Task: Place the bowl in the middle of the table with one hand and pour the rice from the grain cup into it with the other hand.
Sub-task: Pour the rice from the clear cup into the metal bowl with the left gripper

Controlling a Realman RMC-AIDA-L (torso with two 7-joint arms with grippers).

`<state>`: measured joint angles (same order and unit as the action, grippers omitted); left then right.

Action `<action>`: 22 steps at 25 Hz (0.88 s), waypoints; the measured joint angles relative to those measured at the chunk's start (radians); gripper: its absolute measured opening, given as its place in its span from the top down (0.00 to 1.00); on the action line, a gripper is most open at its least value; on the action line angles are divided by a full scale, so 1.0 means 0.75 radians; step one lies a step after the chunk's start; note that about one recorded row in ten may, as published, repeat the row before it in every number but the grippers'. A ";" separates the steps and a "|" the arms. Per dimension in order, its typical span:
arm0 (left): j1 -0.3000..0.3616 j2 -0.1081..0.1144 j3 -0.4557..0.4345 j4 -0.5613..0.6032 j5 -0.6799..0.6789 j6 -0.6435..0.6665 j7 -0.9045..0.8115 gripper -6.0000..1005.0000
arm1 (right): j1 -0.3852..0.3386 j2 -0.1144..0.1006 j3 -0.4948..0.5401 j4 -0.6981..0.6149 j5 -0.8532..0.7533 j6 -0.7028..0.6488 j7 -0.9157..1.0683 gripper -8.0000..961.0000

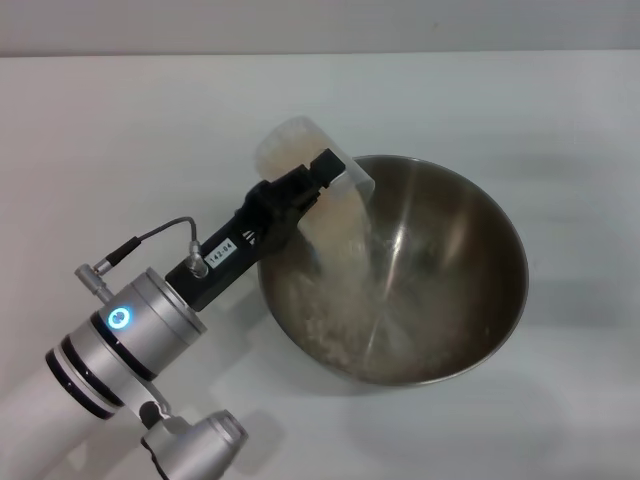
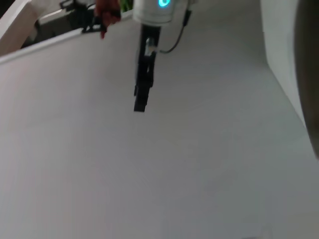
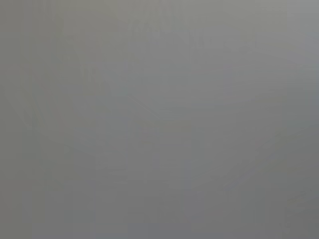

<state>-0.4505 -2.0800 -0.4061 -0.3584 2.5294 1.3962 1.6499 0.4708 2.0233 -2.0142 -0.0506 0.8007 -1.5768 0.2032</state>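
Observation:
The steel bowl [image 1: 495, 235] stands on the white table [image 1: 120, 130], right of centre in the head view. My left gripper [image 1: 322, 178] is shut on the grain cup [image 1: 297, 148] and holds it tipped over the bowl's far-left rim. Rice [image 1: 345, 235] streams from the cup down the bowl's inner wall, and a loose heap of rice [image 1: 318, 318] lies on the bowl's bottom left. My right gripper [image 2: 141, 97] shows only far off in the left wrist view, hanging above the table away from the bowl. The right wrist view is plain grey.
The left arm [image 1: 120, 335] reaches in from the lower left of the head view, with a grey cable [image 1: 165, 232] looped at its wrist. The table's far edge [image 1: 320, 54] runs along the top. Dark and red clutter [image 2: 102, 17] lies beyond the table's edge.

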 joint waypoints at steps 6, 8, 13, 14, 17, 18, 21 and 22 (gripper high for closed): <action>0.011 0.000 0.015 -0.036 0.004 -0.010 0.252 0.92 | 0.023 -0.002 0.021 0.002 0.000 0.012 -0.001 0.45; 0.013 0.000 0.024 -0.040 0.005 -0.023 0.341 0.92 | 0.027 -0.003 0.023 0.002 0.000 0.013 -0.001 0.45; 0.016 0.000 0.034 -0.040 0.005 -0.047 0.457 0.91 | 0.037 -0.005 0.026 0.000 0.000 0.024 -0.001 0.45; 0.016 0.000 0.036 -0.040 0.006 -0.048 0.471 0.91 | 0.038 -0.006 0.027 0.000 0.000 0.026 -0.001 0.45; 0.016 0.000 0.040 -0.040 0.006 -0.049 0.516 0.91 | 0.039 -0.006 0.028 0.000 0.000 0.027 -0.001 0.45; 0.016 0.000 0.041 -0.040 0.006 -0.049 0.529 0.91 | 0.039 -0.006 0.028 0.000 0.000 0.027 -0.001 0.45; 0.016 0.000 0.042 -0.040 0.006 -0.050 0.543 0.90 | 0.040 -0.007 0.033 0.000 0.000 0.028 -0.001 0.45; 0.016 0.000 0.042 -0.039 0.006 -0.050 0.543 0.90 | 0.041 -0.008 0.034 0.000 0.000 0.030 -0.001 0.45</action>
<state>-0.4386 -2.0800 -0.3744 -0.3880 2.5343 1.3587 2.0568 0.5015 2.0175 -1.9885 -0.0506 0.8007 -1.5546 0.2025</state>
